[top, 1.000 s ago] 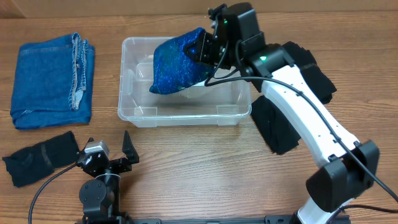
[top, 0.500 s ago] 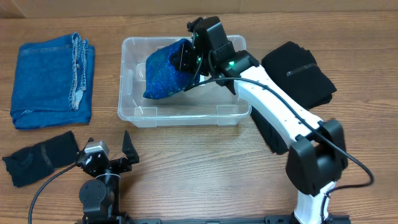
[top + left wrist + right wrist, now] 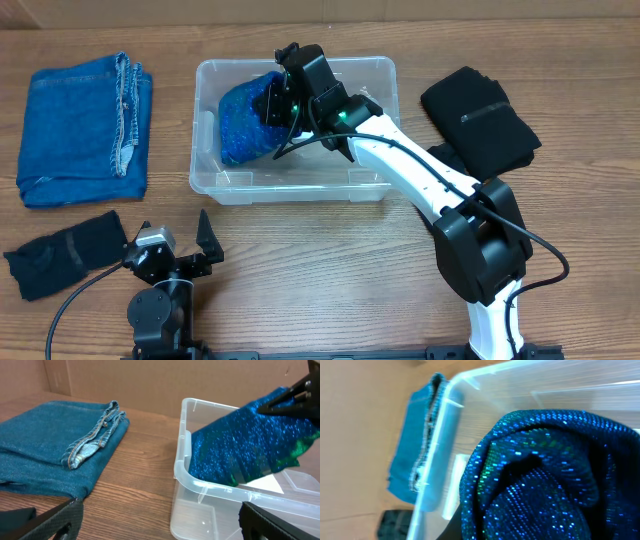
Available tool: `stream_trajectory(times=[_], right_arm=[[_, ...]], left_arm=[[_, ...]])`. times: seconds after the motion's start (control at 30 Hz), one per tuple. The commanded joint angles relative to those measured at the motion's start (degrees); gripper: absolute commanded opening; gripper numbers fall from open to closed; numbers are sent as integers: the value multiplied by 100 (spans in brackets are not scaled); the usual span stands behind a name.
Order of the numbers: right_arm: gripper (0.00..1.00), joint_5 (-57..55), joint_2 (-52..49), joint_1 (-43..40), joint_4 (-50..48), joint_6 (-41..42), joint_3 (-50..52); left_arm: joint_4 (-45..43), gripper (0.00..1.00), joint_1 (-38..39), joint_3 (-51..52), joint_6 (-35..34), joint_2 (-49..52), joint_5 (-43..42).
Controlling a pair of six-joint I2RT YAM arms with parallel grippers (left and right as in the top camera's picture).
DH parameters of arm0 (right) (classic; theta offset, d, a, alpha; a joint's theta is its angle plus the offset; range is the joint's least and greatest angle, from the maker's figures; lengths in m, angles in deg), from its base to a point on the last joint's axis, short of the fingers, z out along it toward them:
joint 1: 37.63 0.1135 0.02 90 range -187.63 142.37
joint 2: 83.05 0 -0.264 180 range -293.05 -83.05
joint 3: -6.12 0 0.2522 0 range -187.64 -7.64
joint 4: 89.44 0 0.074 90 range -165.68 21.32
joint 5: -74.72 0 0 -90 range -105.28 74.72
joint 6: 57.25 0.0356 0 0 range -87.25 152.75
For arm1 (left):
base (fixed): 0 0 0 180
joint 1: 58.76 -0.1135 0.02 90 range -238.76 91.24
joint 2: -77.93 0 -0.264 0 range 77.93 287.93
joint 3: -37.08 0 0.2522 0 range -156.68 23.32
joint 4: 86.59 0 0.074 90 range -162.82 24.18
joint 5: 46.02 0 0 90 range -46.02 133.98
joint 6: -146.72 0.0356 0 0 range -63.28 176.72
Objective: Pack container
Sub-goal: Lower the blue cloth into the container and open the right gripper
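R gripper (image 3: 271, 100) is clamped tight on the sparkly blue cloth (image 3: 243, 128). Cloth hangs just below and ahead of the fingers, lower end dipping into the tub (image 3: 290, 186) directly under the hand. To do it well, IMO: go lower till the cloth rests on the tub floor, keep it off the rim, then let go. L gripper (image 3: 172, 247) is spread wide, empty, close to the tub.
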Motion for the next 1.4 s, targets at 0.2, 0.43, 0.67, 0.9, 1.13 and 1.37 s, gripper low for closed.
stream_trajectory(times=[0.2,0.43,0.67,0.9,1.13,1.37], right_arm=[[31,-1023,59,-9,590,-997,-155],[42,-1552,-192,-15,957,-1458,-155],[43,-2111,-680,-39,1108,-1626,-155],[66,-2146,-837,-319,1292,-1674,-160],[79,-1971,-433,-476,1410,-1932,-175],[97,-1255,481,-479,1937,-1928,-734]], left_arm=[[-7,100,-59,11,111,-61,72],[-7,100,-59,11,111,-61,72],[-7,100,-59,11,111,-61,72],[-7,100,-59,11,111,-61,72],[-7,100,-59,11,111,-61,72],[-7,100,-59,11,111,-61,72]])
